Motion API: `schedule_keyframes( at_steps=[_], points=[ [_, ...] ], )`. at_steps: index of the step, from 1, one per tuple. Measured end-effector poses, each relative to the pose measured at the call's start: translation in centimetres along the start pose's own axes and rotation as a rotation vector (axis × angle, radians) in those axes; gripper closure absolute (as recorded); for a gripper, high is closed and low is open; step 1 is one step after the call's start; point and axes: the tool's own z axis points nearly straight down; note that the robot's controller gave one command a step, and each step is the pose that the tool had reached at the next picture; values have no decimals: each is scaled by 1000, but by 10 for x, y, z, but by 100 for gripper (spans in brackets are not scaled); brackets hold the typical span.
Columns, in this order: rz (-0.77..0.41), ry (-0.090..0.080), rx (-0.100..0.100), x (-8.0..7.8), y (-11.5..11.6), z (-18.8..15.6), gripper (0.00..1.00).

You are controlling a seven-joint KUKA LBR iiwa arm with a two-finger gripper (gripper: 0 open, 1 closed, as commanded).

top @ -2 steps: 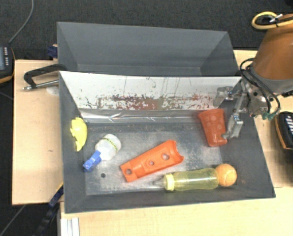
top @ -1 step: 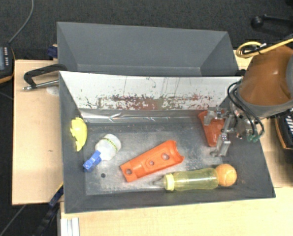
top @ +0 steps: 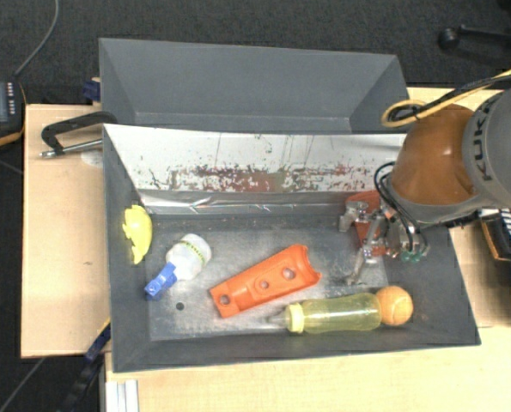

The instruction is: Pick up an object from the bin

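The gripper hangs pointing down over an orange-red piece in the right part of the bin, near the right wall. Whether it is open or closed cannot be told from this angle.

Just in front of the gripper lies a clear tube with yellowish contents, flat on the floor close along the front wall. Its long axis runs almost straight across the bin, rising slightly to the right. A pale yellow cap is on its left end, and a round orange knob on its right end sits below and a little to the right of the gripper.

Just to the gripper's left is an orange block, flat and long, with small holes along its top. It lies slantwise, the narrow end pointing to the front left and the broad end to the back right, near the gripper. Its front edge is just beside the capped end of the tube.

The arm comes in over the right rim, its wrist under a rounded orange-brown cover, and bends down into the bin.

Well apart, in the left part, a small white bottle with a blue cap points to the front left. A yellow lump rests against the left wall.
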Motion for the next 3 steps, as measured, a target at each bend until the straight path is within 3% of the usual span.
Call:
schedule_keyframes(
  at_steps=[1, 2, 3],
  points=[
    [-176, 3, 0, 3, 51, 6, 0],
    [-230, 1, -2, 5, 89, 6, 0],
    [-301, -7, -1, 35, 97, 5, 0]
  ],
)
